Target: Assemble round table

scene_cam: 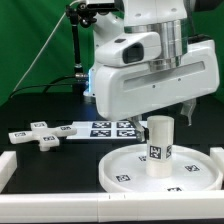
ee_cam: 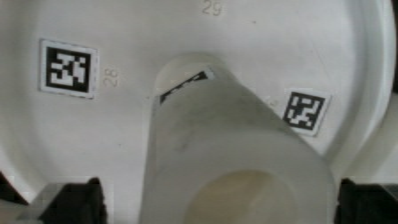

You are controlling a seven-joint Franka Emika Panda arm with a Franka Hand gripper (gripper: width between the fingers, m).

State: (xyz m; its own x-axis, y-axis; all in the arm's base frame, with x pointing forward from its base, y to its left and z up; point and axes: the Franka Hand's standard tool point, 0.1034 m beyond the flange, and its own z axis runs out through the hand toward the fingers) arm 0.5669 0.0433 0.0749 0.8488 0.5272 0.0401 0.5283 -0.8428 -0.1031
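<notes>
The large white rimmed round disc [scene_cam: 122, 168] lies flat on the black table at the front. The short cylinder leg [scene_cam: 160, 146] stands upright on its centre. My gripper [scene_cam: 163, 115] is lowered around the leg's top with its jaws apart. In the wrist view the leg [ee_cam: 222, 140] rises between the two dark fingertips [ee_cam: 71, 203], with a gap showing on one side, and the tagged disc [ee_cam: 107, 115] lies beneath. The cross-shaped foot [scene_cam: 38, 132] lies on the table at the exterior view's left, away from the gripper.
The marker board [scene_cam: 108, 127] lies flat behind the disc, between it and the foot. Long white rails run along the front edge [scene_cam: 60, 208] and the left side [scene_cam: 6, 165]. The arm's white body [scene_cam: 150, 75] fills the middle of the view.
</notes>
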